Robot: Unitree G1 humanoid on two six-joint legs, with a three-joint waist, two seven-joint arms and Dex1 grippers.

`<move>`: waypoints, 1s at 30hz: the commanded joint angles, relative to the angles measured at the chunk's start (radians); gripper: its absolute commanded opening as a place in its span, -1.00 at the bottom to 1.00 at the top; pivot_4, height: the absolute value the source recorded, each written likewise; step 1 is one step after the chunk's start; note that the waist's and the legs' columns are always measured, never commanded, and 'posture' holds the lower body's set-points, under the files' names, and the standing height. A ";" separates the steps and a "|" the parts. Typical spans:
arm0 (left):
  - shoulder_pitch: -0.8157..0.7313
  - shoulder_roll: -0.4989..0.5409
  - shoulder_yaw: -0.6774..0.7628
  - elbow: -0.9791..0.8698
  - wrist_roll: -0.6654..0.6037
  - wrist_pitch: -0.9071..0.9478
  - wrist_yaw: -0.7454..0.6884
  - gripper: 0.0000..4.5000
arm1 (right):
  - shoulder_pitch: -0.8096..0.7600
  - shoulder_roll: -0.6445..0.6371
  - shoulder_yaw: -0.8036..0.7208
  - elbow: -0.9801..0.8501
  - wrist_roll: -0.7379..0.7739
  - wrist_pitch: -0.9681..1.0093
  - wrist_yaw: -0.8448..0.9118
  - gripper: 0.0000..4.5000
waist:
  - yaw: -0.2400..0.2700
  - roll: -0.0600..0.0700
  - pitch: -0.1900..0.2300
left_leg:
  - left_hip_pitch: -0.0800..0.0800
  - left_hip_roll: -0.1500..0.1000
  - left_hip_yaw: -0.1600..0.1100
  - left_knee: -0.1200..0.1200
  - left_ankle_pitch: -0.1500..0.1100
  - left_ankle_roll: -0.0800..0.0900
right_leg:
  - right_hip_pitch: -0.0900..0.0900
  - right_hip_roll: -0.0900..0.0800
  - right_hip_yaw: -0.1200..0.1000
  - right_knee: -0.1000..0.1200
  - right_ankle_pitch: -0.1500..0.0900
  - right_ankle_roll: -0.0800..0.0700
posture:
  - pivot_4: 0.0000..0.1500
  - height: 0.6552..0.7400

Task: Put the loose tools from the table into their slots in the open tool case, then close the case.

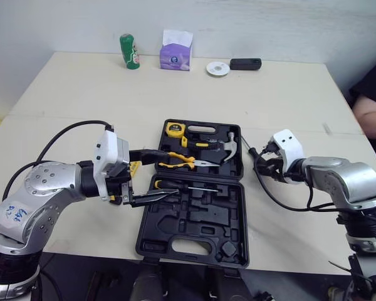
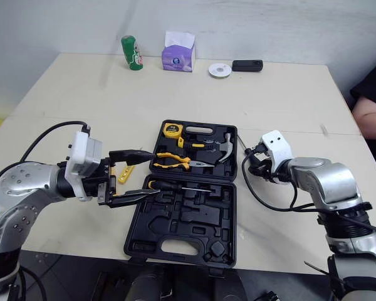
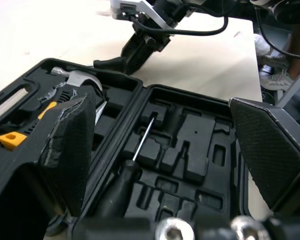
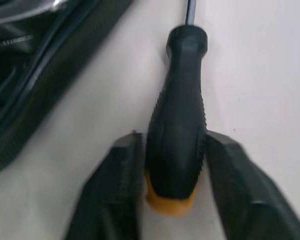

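Note:
The black tool case (image 1: pixel 194 241) lies open in the middle of the table. Its far half holds a yellow tape measure (image 1: pixel 173 129), yellow-handled pliers (image 1: pixel 182 162) and a hammer (image 1: pixel 229 147). One screwdriver (image 1: pixel 185 186) rests in the near half. My left gripper (image 1: pixel 171 171) is open over the case's left side, with nothing between its fingers (image 3: pixel 70 145). A small yellow tool (image 2: pixel 122 172) lies on the table under that arm. Right of the case, my right gripper (image 4: pixel 175 145) is closing on the black handle of a loose screwdriver (image 4: pixel 177 115) lying on the table.
Along the table's far edge stand a green can (image 1: pixel 130 50), a purple tissue box (image 1: pixel 176 53), a white disc (image 1: pixel 217 68) and a black device (image 1: pixel 245 63). A person's arm (image 1: pixel 370 113) shows at the right edge. The case's near edge lies close to the table's front edge.

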 commanded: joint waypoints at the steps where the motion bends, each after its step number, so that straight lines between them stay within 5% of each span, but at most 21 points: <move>1: 0.023 0.018 0.022 -0.018 -0.013 -0.009 -0.020 1.00 | 0.008 0.025 -0.027 -0.008 -0.018 0.001 -0.017 -0.55 | -0.001 0.000 0.000 | 0.000 0.000 0.000 0.000 0.000 0.000 | 0.000 0.000 0.001 0.000 0.000 0.000 | 1.00 1.00; 8: 0.035 0.015 0.031 -0.008 0.002 -0.039 -0.031 1.00 | 0.028 0.074 -0.118 -0.059 -0.028 0.032 -0.081 -0.55 | -0.001 0.000 0.000 | 0.000 0.001 0.001 -0.001 0.000 0.000 | -0.001 0.000 0.002 0.000 0.000 -0.001 | 1.00 1.00; 13: 0.031 0.012 0.042 0.018 0.009 -0.082 -0.051 1.00 | 0.056 -0.004 -0.139 -0.100 -0.057 -0.025 -0.051 -0.55 | 0.002 0.000 0.000 | -0.001 0.001 0.002 -0.002 0.000 0.000 | -0.002 0.000 0.002 0.000 0.000 -0.001 | 1.00 1.00; 30: 0.256 0.092 0.179 0.083 0.104 -0.238 -0.169 1.00 | -0.053 -0.197 0.061 -0.228 -0.017 -0.502 0.595 -0.55 | -0.021 0.000 0.002 | 0.000 0.003 0.005 -0.003 0.000 0.000 | -0.004 -0.002 0.003 -0.001 0.000 -0.001 | 1.00 1.00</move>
